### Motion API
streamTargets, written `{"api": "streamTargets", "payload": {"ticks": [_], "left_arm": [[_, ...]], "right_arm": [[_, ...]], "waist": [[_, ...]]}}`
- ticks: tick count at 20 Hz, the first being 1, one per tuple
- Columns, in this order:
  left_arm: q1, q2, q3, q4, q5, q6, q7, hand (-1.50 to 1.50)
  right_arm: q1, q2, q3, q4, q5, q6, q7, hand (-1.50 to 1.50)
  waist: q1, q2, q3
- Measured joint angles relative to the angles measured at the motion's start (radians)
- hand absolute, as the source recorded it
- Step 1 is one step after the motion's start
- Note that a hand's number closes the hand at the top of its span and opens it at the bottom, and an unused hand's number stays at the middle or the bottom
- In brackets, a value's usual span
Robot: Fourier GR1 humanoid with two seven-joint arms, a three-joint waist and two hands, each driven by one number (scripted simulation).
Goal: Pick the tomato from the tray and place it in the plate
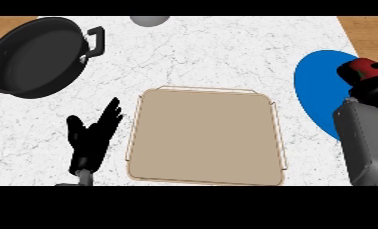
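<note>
A white marbled counter (221, 58) carries a beige tray (207, 138), lying just right of the left hand's (92, 140) raised fingertips. A black pan (40, 55) sits beyond those fingertips at the far left, a grey round object (150, 20) at the far edge, and a blue plate (321, 90) under the right hand's (359, 75) fingers.

1. The tray (207, 138) sits mid-counter with bare marble open beyond it, up to a grey object (150, 20) at the far edge.
2. The pan (40, 55) blocks the far left corner, its handle pointing towards the centre.
3. The left hand (92, 135) rests open just left of the tray, narrowing that gap.
4. Between tray and plate (319, 90) runs a free strip of counter.
5. Over the plate's right side, the right hand (359, 80) curls round the tomato (363, 66); its forearm covers the near right edge.
</note>
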Motion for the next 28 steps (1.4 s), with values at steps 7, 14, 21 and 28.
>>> {"api": "streamTargets", "payload": {"ticks": [7,14,21,28], "left_arm": [[-0.016,-0.008,0.005,0.025,-0.006,-0.002,-0.011,0.0],[-0.017,-0.002,0.009,0.011,-0.001,-0.014,-0.009,0.0],[-0.011,0.0,0.013,0.009,0.004,-0.021,-0.007,0.0],[-0.003,-0.002,0.018,0.007,-0.003,-0.014,0.001,0.0]], "right_arm": [[0.008,-0.089,-0.003,0.138,-0.301,0.017,-0.09,-1.5],[0.032,-0.123,-0.027,0.185,-0.643,0.134,-0.366,-1.5],[0.068,-0.117,-0.111,0.088,-0.929,0.122,-0.737,-1.5],[0.16,-0.079,-0.252,-0.043,-1.238,0.177,-1.058,-1.5]], "waist": [[0.005,0.003,0.001],[0.012,0.006,0.005],[0.009,0.006,0.006],[-0.003,0.0,0.003]]}}
